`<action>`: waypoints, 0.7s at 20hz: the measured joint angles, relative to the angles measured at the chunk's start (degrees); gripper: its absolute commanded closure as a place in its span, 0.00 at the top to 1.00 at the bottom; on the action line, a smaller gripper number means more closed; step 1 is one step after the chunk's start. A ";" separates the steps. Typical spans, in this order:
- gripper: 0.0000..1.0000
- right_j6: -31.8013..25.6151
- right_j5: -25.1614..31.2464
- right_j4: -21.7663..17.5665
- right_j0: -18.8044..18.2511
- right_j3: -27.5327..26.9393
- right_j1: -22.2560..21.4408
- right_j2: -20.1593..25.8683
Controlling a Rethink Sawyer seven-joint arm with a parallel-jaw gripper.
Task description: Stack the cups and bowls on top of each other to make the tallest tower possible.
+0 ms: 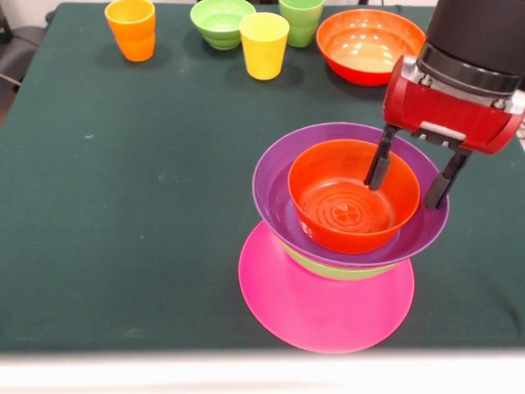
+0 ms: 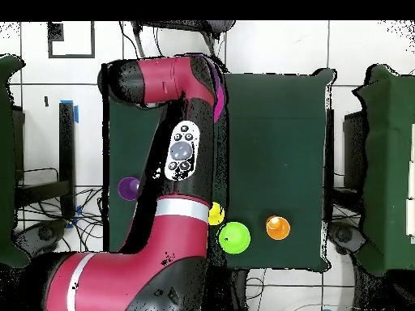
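Observation:
The tower stands near the table's front edge: a pink base [image 1: 324, 308], a light green bowl [image 1: 340, 269], a wide purple bowl [image 1: 275, 193] and an orange-red bowl [image 1: 344, 205] nested on top. My gripper [image 1: 404, 194] is open and straddles that bowl's right rim, with one finger [image 1: 378, 168] inside and the other outside. At the back stand an orange cup [image 1: 131, 29], a small green bowl [image 1: 221, 20], a yellow cup [image 1: 264, 45], a light green cup [image 1: 301, 20] and a second orange-red bowl [image 1: 369, 45]. A purple cup [image 2: 128, 188] shows only in the overhead view.
In the overhead view my arm [image 2: 182, 154] covers the tower except for a pink sliver [image 2: 219, 81]. The yellow cup [image 2: 216, 214], green bowl [image 2: 234, 238] and orange cup [image 2: 277, 227] stand near the robot's side. The dark green table [image 1: 123, 205] ends just in front of the pink base.

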 measured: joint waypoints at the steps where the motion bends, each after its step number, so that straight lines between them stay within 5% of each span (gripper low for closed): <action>1: 1.00 0.00 -0.01 0.15 0.00 0.12 -0.28 0.00; 14: 1.00 0.00 -0.01 1.79 -0.13 1.52 -5.01 -0.06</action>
